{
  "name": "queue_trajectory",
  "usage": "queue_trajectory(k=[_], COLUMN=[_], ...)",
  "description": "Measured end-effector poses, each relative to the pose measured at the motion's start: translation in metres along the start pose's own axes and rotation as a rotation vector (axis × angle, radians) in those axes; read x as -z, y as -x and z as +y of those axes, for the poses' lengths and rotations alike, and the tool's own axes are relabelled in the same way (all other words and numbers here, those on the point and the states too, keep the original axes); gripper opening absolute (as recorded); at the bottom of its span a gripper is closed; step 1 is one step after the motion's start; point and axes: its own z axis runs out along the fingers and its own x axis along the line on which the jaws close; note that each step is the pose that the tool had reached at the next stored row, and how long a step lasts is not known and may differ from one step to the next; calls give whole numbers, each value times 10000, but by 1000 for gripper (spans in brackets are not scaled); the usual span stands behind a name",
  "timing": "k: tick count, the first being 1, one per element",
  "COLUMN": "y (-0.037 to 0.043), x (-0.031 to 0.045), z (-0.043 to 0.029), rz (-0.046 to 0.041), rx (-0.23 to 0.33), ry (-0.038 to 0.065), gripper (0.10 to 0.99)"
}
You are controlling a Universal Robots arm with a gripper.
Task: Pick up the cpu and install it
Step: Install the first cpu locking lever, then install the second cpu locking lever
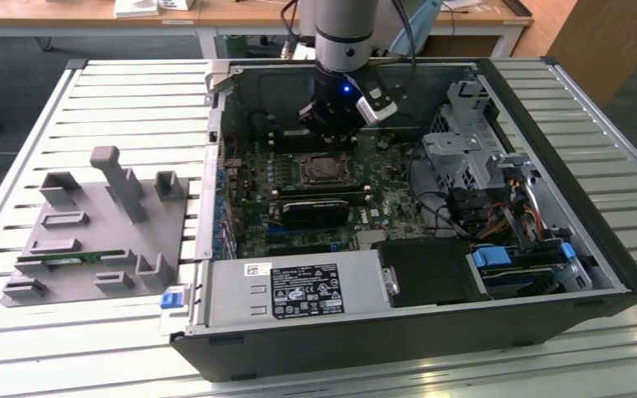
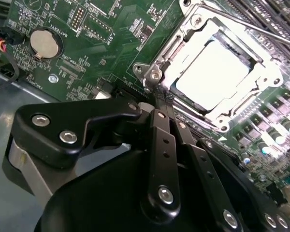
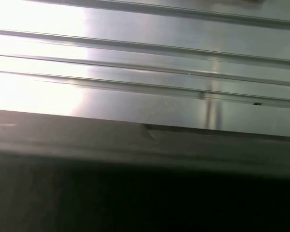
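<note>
The cpu (image 2: 212,72) is a shiny silver square lying flat in its metal socket frame (image 2: 157,58) on the green motherboard (image 2: 101,29). In the exterior view the cpu (image 1: 321,169) lies at the middle of the board, inside the open computer case. My gripper (image 1: 330,131) hangs just above the board, behind the socket. In the second wrist view my gripper (image 2: 160,96) has its black fingers (image 2: 163,140) pressed together, shut with nothing between them. Their tips stand at the corner of the socket frame, beside the cpu and apart from it.
A grey holder tray (image 1: 75,249) with a green memory stick (image 1: 59,259) lies at the exterior view's left on the slatted table (image 3: 145,72). Inside the case are a black block (image 1: 313,211), the power supply (image 1: 296,290), a drive cage (image 1: 463,149) and cables (image 1: 496,220).
</note>
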Motion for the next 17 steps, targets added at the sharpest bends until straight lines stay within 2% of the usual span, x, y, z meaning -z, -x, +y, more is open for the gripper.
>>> queue_trajectory(k=[5, 17], y=[2, 1], x=[96, 100], z=[1, -58], rz=[2, 2], rx=[-1, 0], ry=[-4, -3], gripper=[106, 106])
